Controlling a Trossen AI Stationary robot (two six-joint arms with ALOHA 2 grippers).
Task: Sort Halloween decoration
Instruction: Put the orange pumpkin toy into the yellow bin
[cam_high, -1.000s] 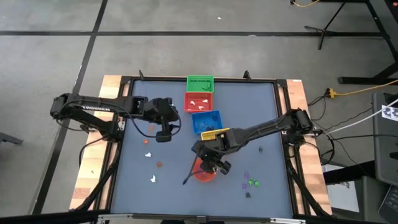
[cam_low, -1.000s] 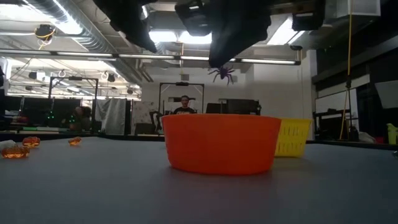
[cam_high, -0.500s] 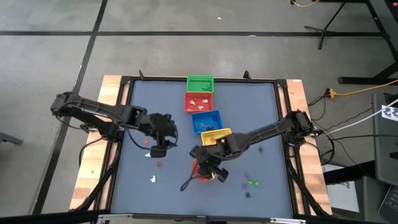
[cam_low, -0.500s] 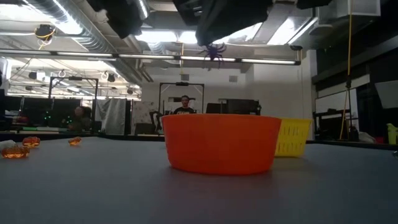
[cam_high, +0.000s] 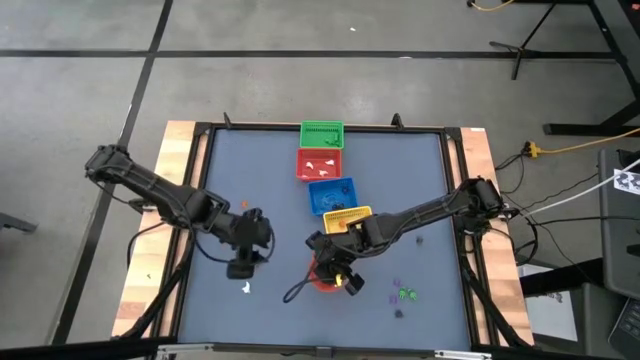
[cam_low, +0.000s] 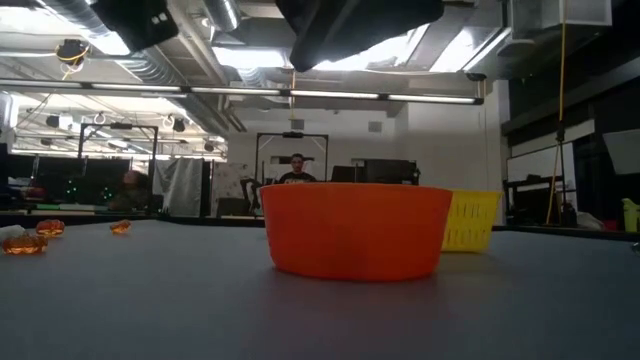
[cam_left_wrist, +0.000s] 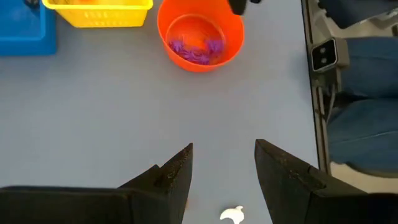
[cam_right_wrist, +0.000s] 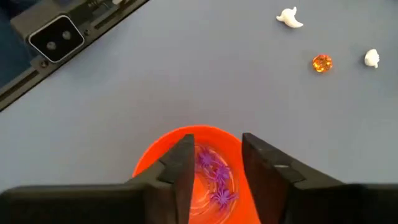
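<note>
Purple spiders lie in the orange bowl near the worktop's front edge, right claw spread, empty above; left claw spread over a white ghost.

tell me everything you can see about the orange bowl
The orange bowl is round, smooth and glossy, plastic by the look of it, with plain walls tapering slightly toward its base. It stands upright on the blue-grey table, just beside the yellow basket without clearly touching it. Several small purple spiders lie in its bottom. The right gripper hangs right above its opening, fingers apart and holding nothing.
</note>
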